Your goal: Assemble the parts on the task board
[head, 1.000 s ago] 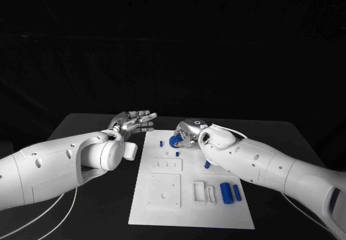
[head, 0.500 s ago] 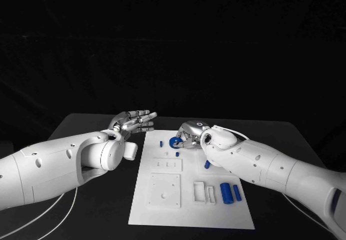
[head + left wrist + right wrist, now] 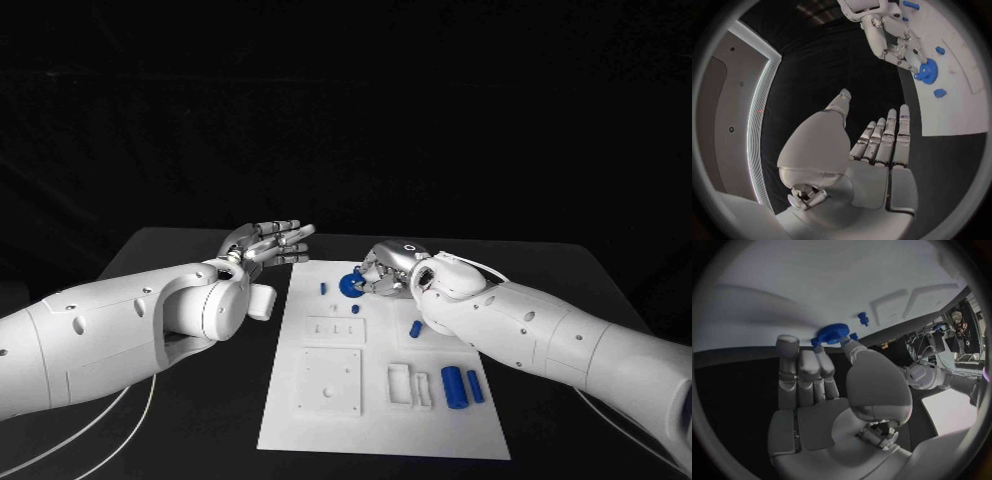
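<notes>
Head view: black bench (image 3: 188, 250) carries the white task board (image 3: 387, 425), a long plate lying between the two arms. Landmark for all places below is the task board.

Left arm reaches in beside the board's left edge. Left hand (image 3: 267, 243) hangs off the board's far left corner, above the bench, palm facing back toward the robot, fingers straight and apart, holding nothing. Left wrist view agrees: fingers (image 3: 891, 140) extended side by side, nothing in the palm.

Right arm crosses the board's right side. Right hand (image 3: 387, 270) sits over the board's far end, fingers curled round a blue gear (image 3: 351, 286). Right wrist view: the toothed gear (image 3: 833, 333) is pinched between thumb and fingertips, at or just above the board surface; contact with the board cannot be told.

On the board: a raised white square block (image 3: 330, 380) at mid-left, a smaller flat white block (image 3: 335, 329) just beyond it, and a white slotted holder (image 3: 407, 384) right of the square block. Two blue cylinders (image 3: 460, 385) lie side by side near the right edge. One small blue peg (image 3: 415, 328) lies toward the far end of the board from them, close by the right arm. Another small blue peg (image 3: 322, 287) stands near the far left edge, just left of the gear.
</notes>
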